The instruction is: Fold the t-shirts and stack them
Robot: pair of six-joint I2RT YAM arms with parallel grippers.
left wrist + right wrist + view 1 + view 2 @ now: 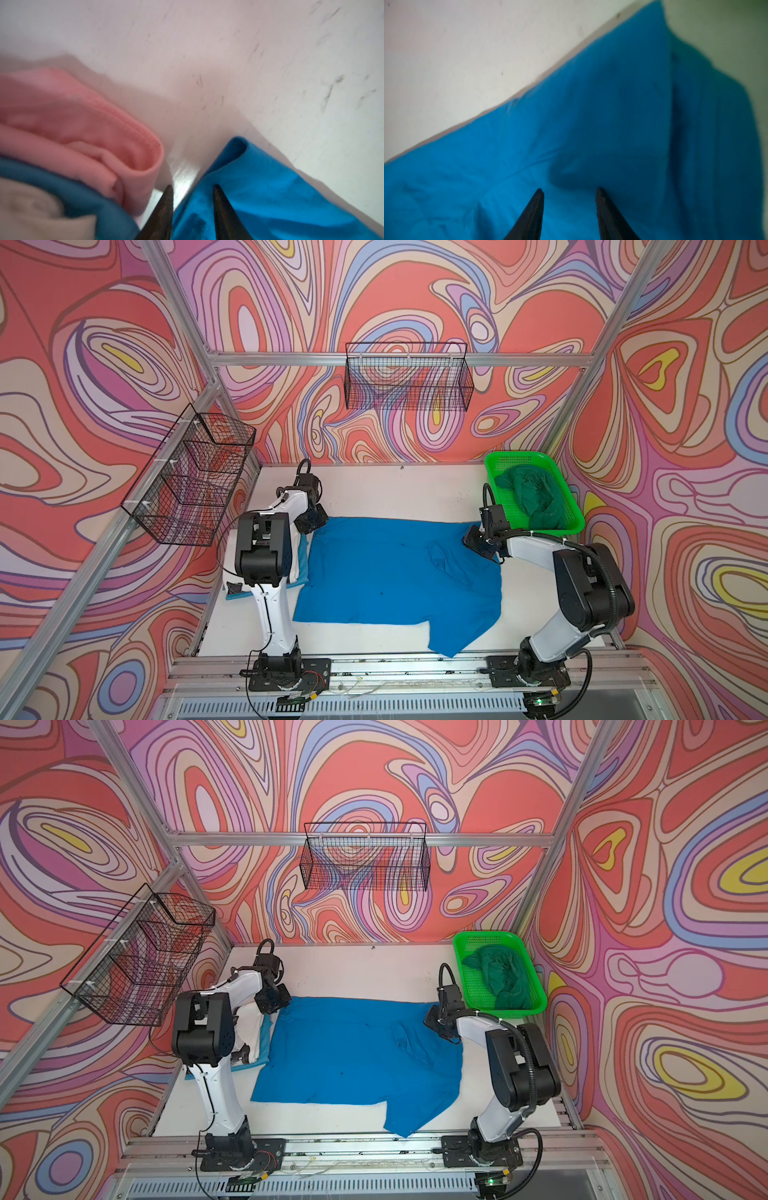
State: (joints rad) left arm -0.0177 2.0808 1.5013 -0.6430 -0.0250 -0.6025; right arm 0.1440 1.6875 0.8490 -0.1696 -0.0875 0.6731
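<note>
While the bright blue t-shirt point(386, 572) lies spread on the table point(374, 489), both blurred wrist views show parted jaws pinching nothing: left gripper point(192, 187) at its far left corner, right gripper point(570, 190) at its far right. The left arm point(262, 547) hides most of the folded stack point(302, 556).

bare table point(374, 493) behind blue shirt point(386, 572); basket point(519, 454) blocks corner

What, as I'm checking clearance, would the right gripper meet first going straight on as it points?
Likely the bright blue t-shirt: the right gripper, jaws apart, points at its cloth; depth is unclear.
</note>
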